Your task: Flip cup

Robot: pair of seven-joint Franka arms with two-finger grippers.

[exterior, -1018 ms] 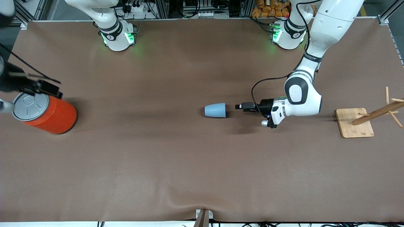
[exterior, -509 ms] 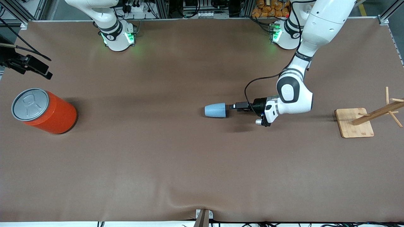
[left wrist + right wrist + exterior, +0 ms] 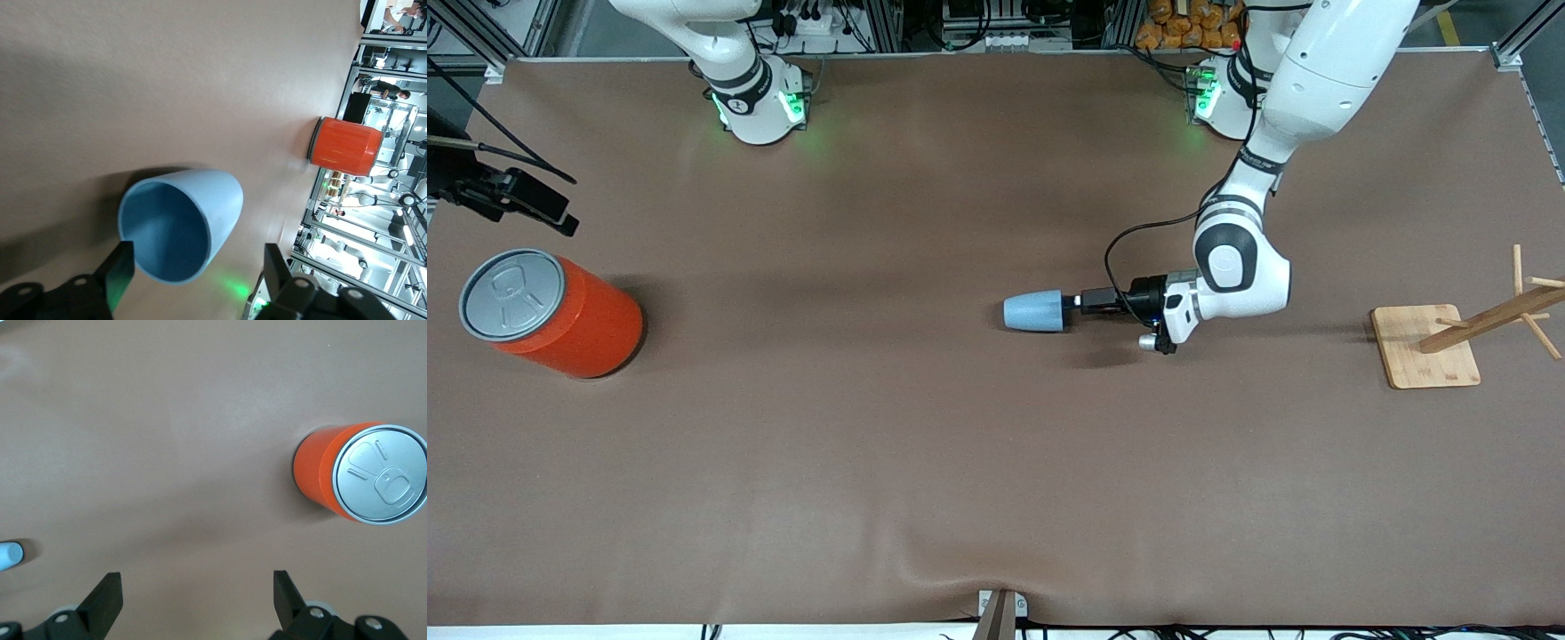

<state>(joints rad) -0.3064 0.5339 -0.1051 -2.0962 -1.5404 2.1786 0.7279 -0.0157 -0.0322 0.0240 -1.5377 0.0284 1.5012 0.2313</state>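
1. Matte light-blue, the tapered cup (image 3: 1034,312) (image 3: 179,224) is lying on its side near the middle of the table (image 3: 925,444), its darker blue inside empty and its mouth facing the left arm's end.
2. Left gripper (image 3: 1074,301) (image 3: 195,273) is sitting low at the cup's mouth with its black fingers (image 3: 120,267) spread wide, one at each side of the rim and holding nothing.
3. Right gripper (image 3: 551,218) (image 3: 197,595) is hanging wide open and empty above the right arm's end of the table, waiting.
4. Orange cylindrical can (image 3: 551,313) (image 3: 359,472) is standing upright there, closed by a grey pull-tab lid.
5. Wooden peg rack (image 3: 1463,331) is resting at the left arm's end.
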